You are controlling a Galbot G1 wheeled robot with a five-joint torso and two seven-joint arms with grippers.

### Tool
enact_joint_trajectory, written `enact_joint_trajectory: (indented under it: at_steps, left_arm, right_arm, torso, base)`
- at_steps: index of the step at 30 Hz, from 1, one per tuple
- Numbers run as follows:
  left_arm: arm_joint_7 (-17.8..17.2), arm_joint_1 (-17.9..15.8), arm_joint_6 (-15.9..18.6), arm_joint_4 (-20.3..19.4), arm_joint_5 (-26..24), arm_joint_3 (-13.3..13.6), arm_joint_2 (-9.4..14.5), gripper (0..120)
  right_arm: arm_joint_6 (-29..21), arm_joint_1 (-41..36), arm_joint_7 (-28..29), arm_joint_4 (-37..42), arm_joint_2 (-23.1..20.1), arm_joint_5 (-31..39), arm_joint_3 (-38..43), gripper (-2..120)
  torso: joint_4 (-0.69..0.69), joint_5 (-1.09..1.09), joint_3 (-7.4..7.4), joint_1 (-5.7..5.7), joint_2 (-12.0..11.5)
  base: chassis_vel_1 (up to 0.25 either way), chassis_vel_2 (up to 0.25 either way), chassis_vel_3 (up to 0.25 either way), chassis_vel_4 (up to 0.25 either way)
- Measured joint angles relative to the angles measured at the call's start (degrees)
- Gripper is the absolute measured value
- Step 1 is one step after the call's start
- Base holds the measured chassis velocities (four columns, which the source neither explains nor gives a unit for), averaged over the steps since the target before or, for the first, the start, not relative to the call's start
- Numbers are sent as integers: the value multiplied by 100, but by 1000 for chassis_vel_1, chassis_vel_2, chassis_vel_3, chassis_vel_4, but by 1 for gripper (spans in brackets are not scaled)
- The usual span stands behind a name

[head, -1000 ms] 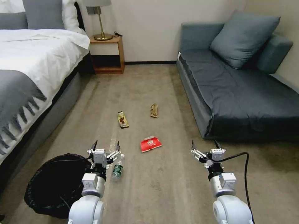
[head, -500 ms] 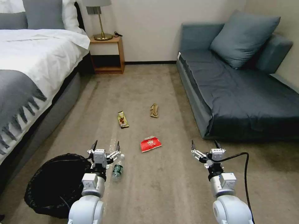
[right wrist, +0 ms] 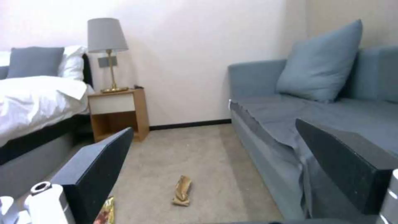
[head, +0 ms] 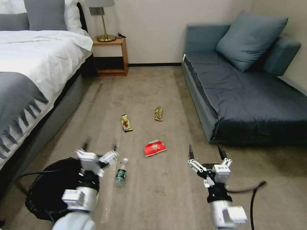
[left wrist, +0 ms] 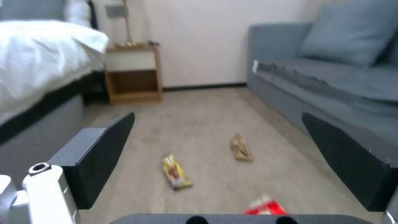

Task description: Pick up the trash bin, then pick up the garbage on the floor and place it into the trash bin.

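A beige carpet (head: pixel 153 95) runs ahead of me, short-piled and faintly streaked. On my left stands a bed (head: pixel 35 60) with white linen and a grey fringed throw, with a wooden nightstand (head: pixel 110 56) and a brass lamp (head: pixel 104 22) against the far wall. On my right is a low blue-grey sofa (head: pixel 252 95) with one big cushion (head: pixel 251 38) leaning in its corner.

The trash bin (head: pixel 48 188) sits on the carpet at my near left, close to the bed's side: low, wide and round, lined with a crinkled black bag. The garbage lies scattered in front of me. The clear bottle (head: pixel 121 172) with a green label lies on its side just beside the bin. The flat red packet (head: pixel 154 148) is a little farther out toward the middle. The gold-brown bar wrapper (head: pixel 126 123) and the crumpled tan wrapper (head: pixel 158 113) lie beyond it, apart from each other.

My left gripper (head: pixel 99 147) hangs above the bin's far rim, near the bottle, fingers spread wide and holding nothing. My right gripper (head: pixel 204 151) floats over bare carpet to the right of the red packet, fingers equally wide apart and empty
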Motion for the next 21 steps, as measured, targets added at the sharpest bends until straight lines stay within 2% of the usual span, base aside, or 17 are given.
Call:
enact_joint_trajectory:
  at_steps: [6, 10, 13, 15, 18, 19, 20, 21]
  left_arm:
    - [67, 77, 1, 62, 68, 52, 68, 100]
    - [85, 198, -15, 31, 140, -105, 62, 100]
    - [-4, 280, 17, -129, 26, -374, 55, 100]
    - [-36, 315, 69, -183, -71, -431, 80, 100]
    - [-169, 411, 358, -292, -567, -605, 281, 100]
    - [-210, 438, 479, -293, -844, -792, 372, 100]
    - [-210, 438, 479, -293, -844, -792, 372, 100]
    - [-236, 475, 632, -290, -1156, -1124, 480, 100]
  right_arm:
    - [-108, 109, 1, -82, 1, 172, 49, 100]
    - [-221, 191, 18, -272, 2, 202, 89, 100]
    - [-257, 215, 31, -402, 22, 187, 103, 100]
    - [-262, 225, 37, -443, 22, 184, 103, 100]
    - [-266, 258, 66, -573, -11, 189, 99, 100]
    - [-267, 271, 77, -614, -30, 200, 102, 100]
    - [-267, 271, 77, -614, -30, 200, 102, 100]
    - [-267, 292, 90, -665, -53, 224, 112, 100]
  torso:
    - [0, 0, 0, 0, 0]
    - [0, 1, 0, 0, 0]
    - [0, 2, 0, 0, 0]
    - [1, 1, 0, 0, 0]
    - [0, 1, 0, 0, 0]
    - [0, 0, 1, 0, 0]
    - [0, 0, 1, 0, 0]
    - [0, 0, 1, 0, 0]
  base:
    - [0, 0, 0, 0]
    - [0, 0, 0, 0]
    - [0, 0, 0, 0]
    - [0, 0, 0, 0]
    - [0, 0, 0, 0]
    - [0, 0, 0, 0]
    - [0, 0, 0, 0]
    - [0, 0, 0, 0]
